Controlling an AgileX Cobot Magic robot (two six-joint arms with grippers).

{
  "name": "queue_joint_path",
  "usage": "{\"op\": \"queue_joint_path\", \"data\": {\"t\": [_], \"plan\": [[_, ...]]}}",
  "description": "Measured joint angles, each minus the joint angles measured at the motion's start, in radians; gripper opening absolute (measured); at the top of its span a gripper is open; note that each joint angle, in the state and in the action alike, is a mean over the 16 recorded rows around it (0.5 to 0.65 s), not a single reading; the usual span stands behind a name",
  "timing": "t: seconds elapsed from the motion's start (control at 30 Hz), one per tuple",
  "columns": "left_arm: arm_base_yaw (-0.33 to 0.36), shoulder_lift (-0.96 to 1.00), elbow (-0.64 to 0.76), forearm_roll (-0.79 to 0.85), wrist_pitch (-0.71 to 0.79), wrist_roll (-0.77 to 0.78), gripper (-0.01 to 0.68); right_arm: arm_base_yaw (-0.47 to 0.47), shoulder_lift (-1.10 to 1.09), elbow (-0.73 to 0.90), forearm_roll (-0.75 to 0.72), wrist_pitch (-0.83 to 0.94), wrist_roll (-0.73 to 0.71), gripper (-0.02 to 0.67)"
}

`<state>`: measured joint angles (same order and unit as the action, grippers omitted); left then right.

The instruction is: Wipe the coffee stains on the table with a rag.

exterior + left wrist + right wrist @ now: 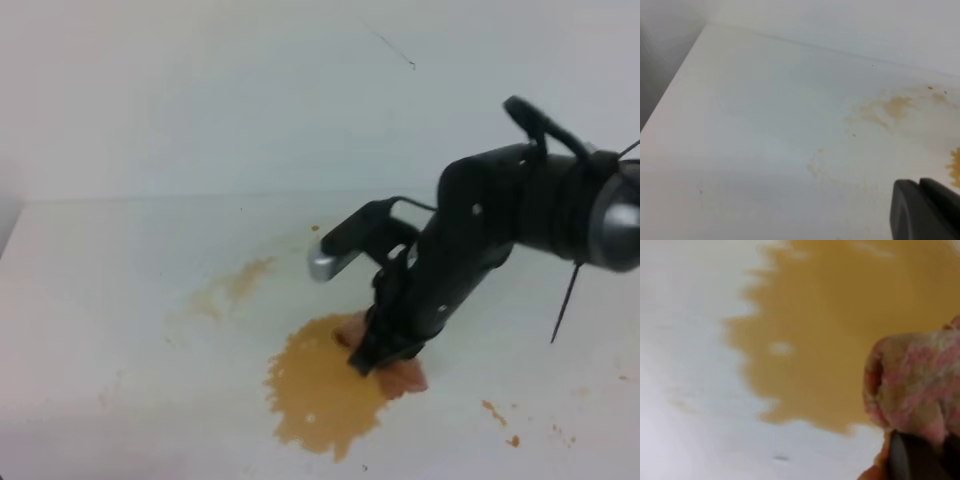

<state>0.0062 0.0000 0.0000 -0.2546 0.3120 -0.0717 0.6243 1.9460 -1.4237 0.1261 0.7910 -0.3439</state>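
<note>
A big amber-brown blotch of the coffee stains (318, 392) lies on the white table (100, 300) at the front middle. A fainter tan smear (238, 284) sits to its upper left. The pinkish-orange rag (405, 378) lies at the blotch's right edge. My right gripper (372, 358) points down onto the rag and is shut on it. In the right wrist view the rag (915, 385) is bunched up above a dark finger (912, 457), with the blotch (840, 330) just beyond. In the left wrist view only a dark part of my left gripper (925, 210) shows, above the table (765, 125).
Small orange-brown specks (495, 410) dot the table to the right of the rag. The pale wall (200, 90) rises behind the table's far edge. The left wrist view shows the tan smear (895, 107) and the table's left edge (670, 95).
</note>
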Motion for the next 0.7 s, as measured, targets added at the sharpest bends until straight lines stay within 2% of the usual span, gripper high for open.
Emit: {"op": "queue_joint_path", "data": {"t": [0.2,0.37,0.53,0.7], "plan": [[0.0,0.0,0.0,0.0,0.0,0.0,-0.003,0.141,0.012,-0.004,0.088,-0.031,-0.042,0.04],[0.0,0.0,0.0,0.0,0.0,0.0,-0.003,0.219,0.062,-0.005,0.114,-0.066,-0.046,0.039],[0.0,0.0,0.0,0.0,0.0,0.0,-0.003,0.246,0.124,-0.009,0.108,-0.084,-0.03,0.037],[0.0,0.0,0.0,0.0,0.0,0.0,-0.003,0.233,0.176,-0.014,0.093,-0.086,-0.01,0.036]]}}
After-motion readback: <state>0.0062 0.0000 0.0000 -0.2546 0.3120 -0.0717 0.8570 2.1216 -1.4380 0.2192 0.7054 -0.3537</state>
